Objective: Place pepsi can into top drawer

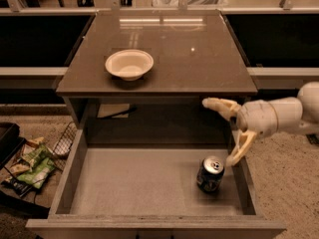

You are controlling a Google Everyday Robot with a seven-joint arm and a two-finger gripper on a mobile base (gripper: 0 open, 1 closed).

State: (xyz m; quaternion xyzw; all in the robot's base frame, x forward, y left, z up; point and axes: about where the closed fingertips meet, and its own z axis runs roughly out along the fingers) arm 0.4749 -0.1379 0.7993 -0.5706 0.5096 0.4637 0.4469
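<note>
The pepsi can (210, 174), dark blue with a silver top, stands upright on the pale grey floor of the open top drawer (134, 183), near its right wall. My gripper (219, 132) is open and empty, raised above the can and to its right, over the drawer's right side. One finger (219, 105) points left under the cabinet top's edge; the other (241, 147) hangs down just above and right of the can. Nothing is between the fingers.
A cream round bowl (129, 63) sits on the brown glossy cabinet top (199, 59). A wire basket (66, 139) and snack bags (31, 164) lie on the floor to the left of the drawer. Dark shelving runs along both sides.
</note>
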